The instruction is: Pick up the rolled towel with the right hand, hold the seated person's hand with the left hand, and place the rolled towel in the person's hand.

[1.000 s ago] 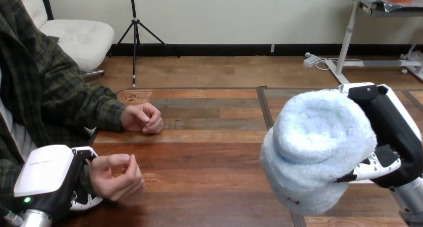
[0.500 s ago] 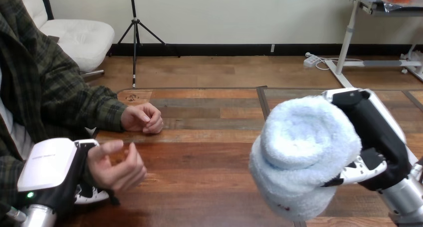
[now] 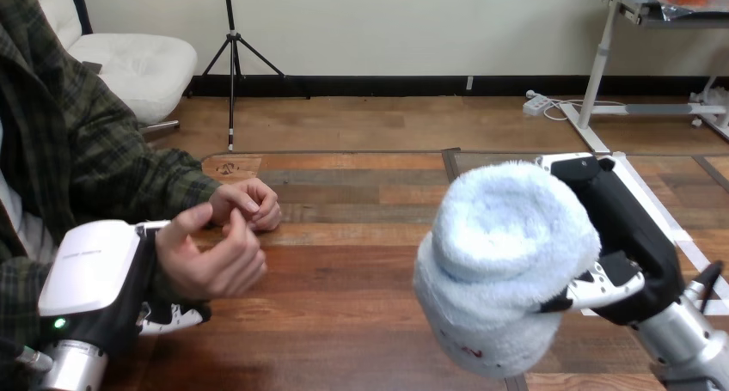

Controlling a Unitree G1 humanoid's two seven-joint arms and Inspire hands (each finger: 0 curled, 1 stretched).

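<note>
**Handover: transfer pending**

Carried item: towel [image 3: 503, 266], aloft at 4 o'clock, with the right hand [image 3: 632, 236] wrapped round it. Recipient: person's hand [image 3: 211, 258] at 8 o'clock, fingers half curled, wrist clasped by the left hand [image 3: 94, 275]. Handling: carry the towel toward 9 o'clock, seat it in the palm, then release.

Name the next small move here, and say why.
Probably carry the rolled towel leftward toward the person's raised hand: the right hand grips it well apart from that hand, which the left hand holds up by the wrist.
</note>
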